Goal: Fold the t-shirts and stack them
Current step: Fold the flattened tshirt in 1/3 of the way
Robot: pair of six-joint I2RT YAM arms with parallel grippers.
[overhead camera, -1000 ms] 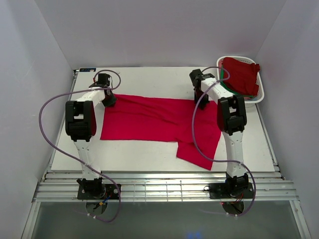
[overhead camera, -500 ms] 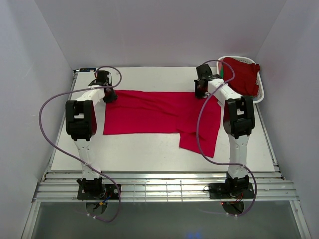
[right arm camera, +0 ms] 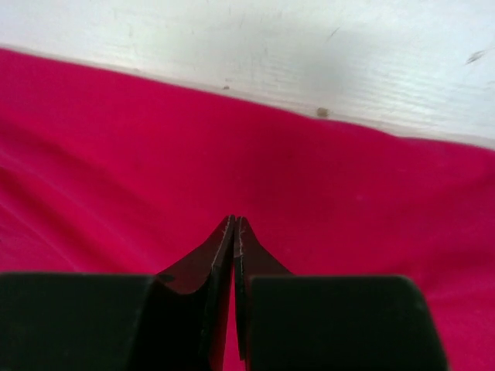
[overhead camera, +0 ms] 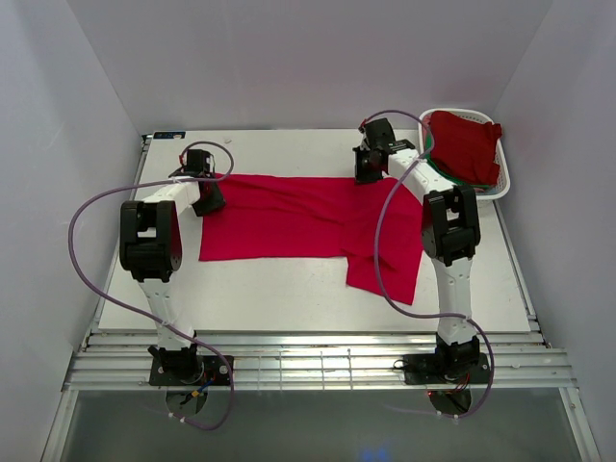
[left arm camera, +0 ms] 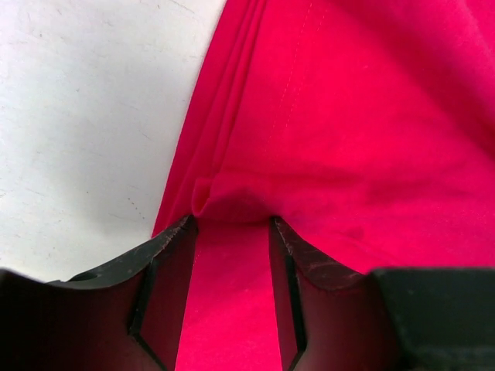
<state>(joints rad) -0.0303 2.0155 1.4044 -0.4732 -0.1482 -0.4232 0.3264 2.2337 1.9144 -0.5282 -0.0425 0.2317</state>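
A crimson t-shirt (overhead camera: 289,217) lies spread flat across the table, one sleeve hanging toward the near right. My left gripper (overhead camera: 209,195) sits at the shirt's left end. In the left wrist view its jaws (left arm camera: 232,220) stand apart, with shirt cloth (left arm camera: 348,116) lying between them and a small bunched fold at the tips. My right gripper (overhead camera: 364,173) is at the shirt's far edge. Its fingers (right arm camera: 234,220) are pressed together, tips above the cloth (right arm camera: 116,154). A dark red t-shirt (overhead camera: 467,144) is heaped in the basket, with a sliver of green cloth (overhead camera: 433,164) under it.
The white slotted basket (overhead camera: 498,192) stands at the table's far right corner. Bare white tabletop (overhead camera: 269,294) shows in front of the shirt and in a strip (overhead camera: 289,149) behind it. Purple cables loop off both arms. Walls close in on three sides.
Both grippers dragged the shirt toward the far side. The left jaws have since opened off the cloth. The right gripper shifted left along the far edge, still shut.
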